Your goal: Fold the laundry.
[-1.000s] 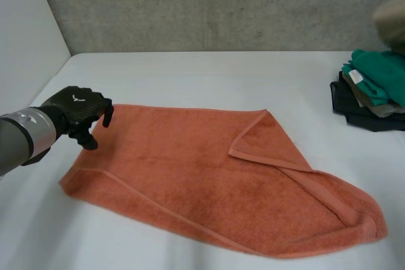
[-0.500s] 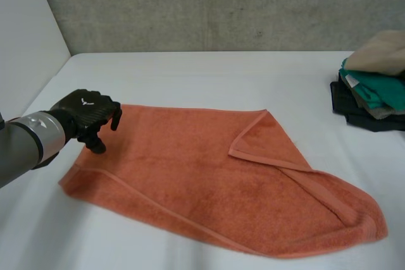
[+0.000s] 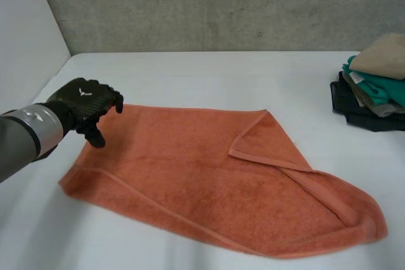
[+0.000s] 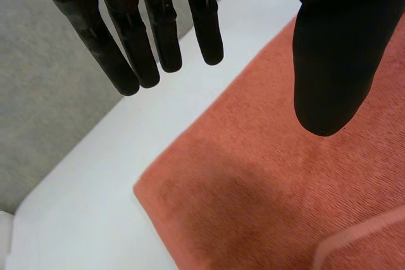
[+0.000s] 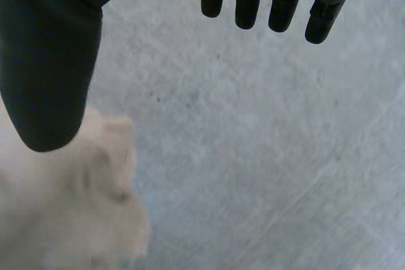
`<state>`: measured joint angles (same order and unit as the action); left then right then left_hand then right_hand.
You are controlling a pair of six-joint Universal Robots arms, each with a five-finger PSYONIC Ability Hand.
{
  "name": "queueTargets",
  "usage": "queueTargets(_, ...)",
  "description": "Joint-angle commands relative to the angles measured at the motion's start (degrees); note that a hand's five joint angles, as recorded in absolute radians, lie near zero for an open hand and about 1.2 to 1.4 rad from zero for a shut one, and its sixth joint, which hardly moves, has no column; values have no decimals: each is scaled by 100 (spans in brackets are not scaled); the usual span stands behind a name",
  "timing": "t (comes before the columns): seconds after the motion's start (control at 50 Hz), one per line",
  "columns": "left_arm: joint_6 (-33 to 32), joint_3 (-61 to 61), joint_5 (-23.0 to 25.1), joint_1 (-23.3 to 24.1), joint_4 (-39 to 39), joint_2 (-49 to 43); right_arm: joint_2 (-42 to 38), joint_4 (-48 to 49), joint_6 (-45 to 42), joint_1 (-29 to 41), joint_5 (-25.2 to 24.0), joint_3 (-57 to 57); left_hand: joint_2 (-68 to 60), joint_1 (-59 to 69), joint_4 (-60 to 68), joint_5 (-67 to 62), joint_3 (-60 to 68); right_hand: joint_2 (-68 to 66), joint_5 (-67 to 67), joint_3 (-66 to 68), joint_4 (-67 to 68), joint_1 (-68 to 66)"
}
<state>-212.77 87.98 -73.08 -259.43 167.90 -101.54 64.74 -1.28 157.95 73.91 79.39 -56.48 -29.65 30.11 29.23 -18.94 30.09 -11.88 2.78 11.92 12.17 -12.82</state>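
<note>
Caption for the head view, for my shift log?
Open left hand at the far left corner of the orange towel; clothes pile on the table at right.

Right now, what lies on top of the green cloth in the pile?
A beige cloth lies on the green cloth; whatever is between them is covered.

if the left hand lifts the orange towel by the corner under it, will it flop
Likely floppy: the orange towel lies limp, one corner already folded over itself, so it should hang from the left hand. Its rough pile probably grips rather than slips. The rest may drag across the table as it rises.
</note>
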Motion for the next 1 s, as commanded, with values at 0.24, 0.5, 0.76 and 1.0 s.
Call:
queueTargets(0.24,-124,676,-13,-485,67,240,1726,-240,-579,1653,-2472,-3579,263,-309,-220,191,-306,188,-278,-192,-217,282)
queueTargets(0.5,-1311,1362,364,-1197,155,117,576,12,-944,2170,-2139,-4451,178,-224,-136,107,-221,-787,697,783,758,-693)
queueTargets(0.76,-1039,1283,409,-1162,164,108,-532,1236,641,3234,-803,-3476,161,-207,-119,90,-204,-1578,1488,1575,1549,-1484)
queueTargets(1.0,-889,1231,391,-1127,217,108,-1508,963,562,3586,-415,-2482,161,-207,-119,90,-204,-5467,5378,5464,5439,-5374)
